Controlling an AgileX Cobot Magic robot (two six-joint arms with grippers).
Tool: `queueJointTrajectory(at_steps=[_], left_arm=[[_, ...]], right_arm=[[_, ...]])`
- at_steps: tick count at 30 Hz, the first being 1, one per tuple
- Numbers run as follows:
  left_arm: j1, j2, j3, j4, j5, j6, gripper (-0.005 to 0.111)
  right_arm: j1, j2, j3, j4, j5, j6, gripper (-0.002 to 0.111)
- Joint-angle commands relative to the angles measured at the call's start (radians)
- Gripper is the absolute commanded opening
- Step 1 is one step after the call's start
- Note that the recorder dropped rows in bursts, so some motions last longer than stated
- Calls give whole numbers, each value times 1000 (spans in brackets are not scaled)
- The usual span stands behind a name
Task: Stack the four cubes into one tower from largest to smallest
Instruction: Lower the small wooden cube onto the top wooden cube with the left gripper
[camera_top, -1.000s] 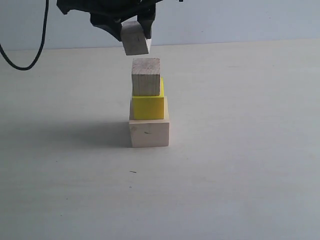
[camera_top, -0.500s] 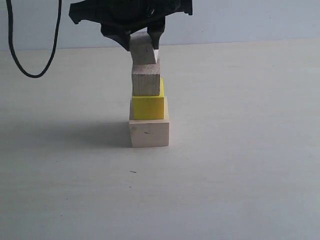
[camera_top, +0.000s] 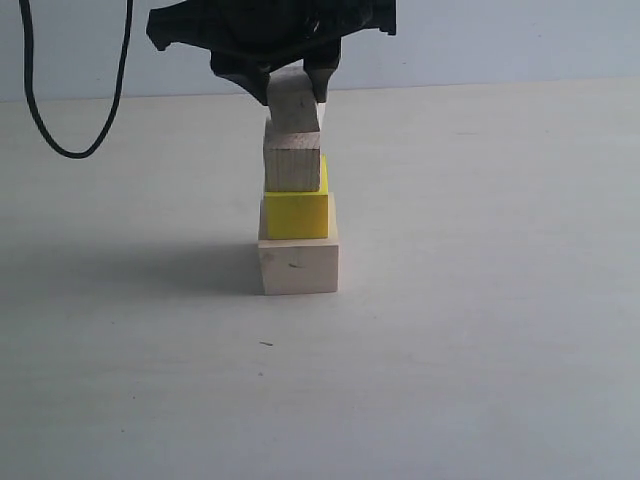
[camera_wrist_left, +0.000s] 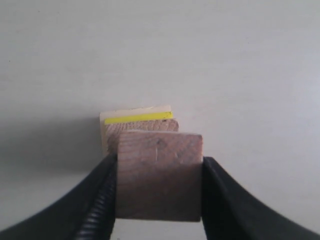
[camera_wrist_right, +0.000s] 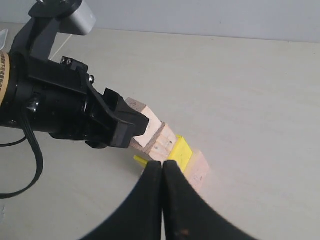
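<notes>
Smallest pale wood cube (camera_top: 293, 104), slightly tilted, sits clamped in the black left hand (camera_top: 290, 90), touching the brownish grained wood cube (camera_top: 292, 162) directly beneath it, which tops a bright yellow cube (camera_top: 296, 214) and large pale wood cube (camera_top: 298, 266). Right hand (camera_wrist_right: 162, 172) pinched closed, empty.

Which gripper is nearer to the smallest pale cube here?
Left. The left gripper clamps the smallest pale cube between its fingers, right above the brownish cube. The right gripper is shut and empty, standing apart from it, touching no cube.
</notes>
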Motion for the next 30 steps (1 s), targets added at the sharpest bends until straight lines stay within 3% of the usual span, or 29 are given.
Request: queueJointTrajectory(at_steps=[1, 30], left_arm=[[-5, 11, -6, 17, -1, -10, 0], [-46, 15, -6, 91, -1, -98, 0]], right_arm=[[-3, -3, 6, 2, 2, -9, 0], [39, -3, 6, -20, 4, -7, 0]])
